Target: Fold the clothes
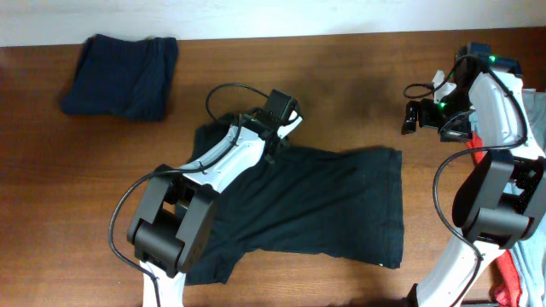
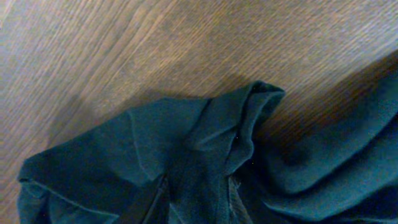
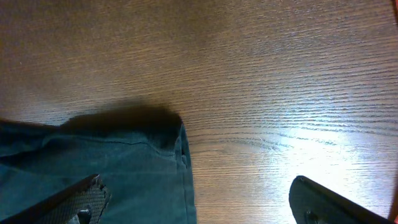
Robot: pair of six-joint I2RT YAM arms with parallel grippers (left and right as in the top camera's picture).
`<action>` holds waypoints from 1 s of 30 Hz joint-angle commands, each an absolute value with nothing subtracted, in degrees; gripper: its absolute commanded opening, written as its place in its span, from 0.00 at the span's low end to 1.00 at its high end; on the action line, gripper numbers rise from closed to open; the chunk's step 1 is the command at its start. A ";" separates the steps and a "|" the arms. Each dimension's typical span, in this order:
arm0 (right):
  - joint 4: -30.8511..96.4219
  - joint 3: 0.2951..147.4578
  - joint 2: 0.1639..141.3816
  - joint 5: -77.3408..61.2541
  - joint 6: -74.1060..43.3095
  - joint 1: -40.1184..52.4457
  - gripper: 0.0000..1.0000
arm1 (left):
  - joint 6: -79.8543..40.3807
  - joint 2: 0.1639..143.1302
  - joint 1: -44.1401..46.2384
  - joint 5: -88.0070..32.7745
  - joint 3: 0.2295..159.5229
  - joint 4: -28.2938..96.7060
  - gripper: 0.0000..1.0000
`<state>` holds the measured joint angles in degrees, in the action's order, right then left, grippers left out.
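A black T-shirt (image 1: 324, 205) lies spread out across the middle of the wooden table. My left gripper (image 1: 284, 128) is at the shirt's upper left part. In the left wrist view its fingers (image 2: 196, 200) are closing on a bunched fold of the dark fabric (image 2: 124, 143). My right gripper (image 1: 415, 118) is above bare table, just beyond the shirt's upper right corner. In the right wrist view its fingers (image 3: 199, 202) are wide open and empty, with the shirt's corner hem (image 3: 124, 168) under the left finger.
A folded navy garment (image 1: 124, 77) lies at the table's back left. Red fabric (image 1: 509, 286) and pale fabric (image 1: 537, 107) lie off the right edge, by the right arm's base. The table's wood (image 1: 358, 77) shows behind the shirt.
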<state>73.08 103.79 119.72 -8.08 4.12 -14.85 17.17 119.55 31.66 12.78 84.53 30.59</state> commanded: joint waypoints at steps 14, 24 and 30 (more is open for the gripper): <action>73.08 104.68 118.34 -8.38 4.05 -14.74 0.99 | 17.65 120.11 31.42 14.94 84.51 25.58 0.17; 73.10 104.68 118.34 -8.38 4.05 -14.74 0.98 | 20.23 120.11 31.33 20.84 85.73 22.65 0.17; 73.08 104.68 118.34 -8.38 4.05 -14.74 0.99 | 20.49 120.11 31.40 20.78 86.11 23.05 0.25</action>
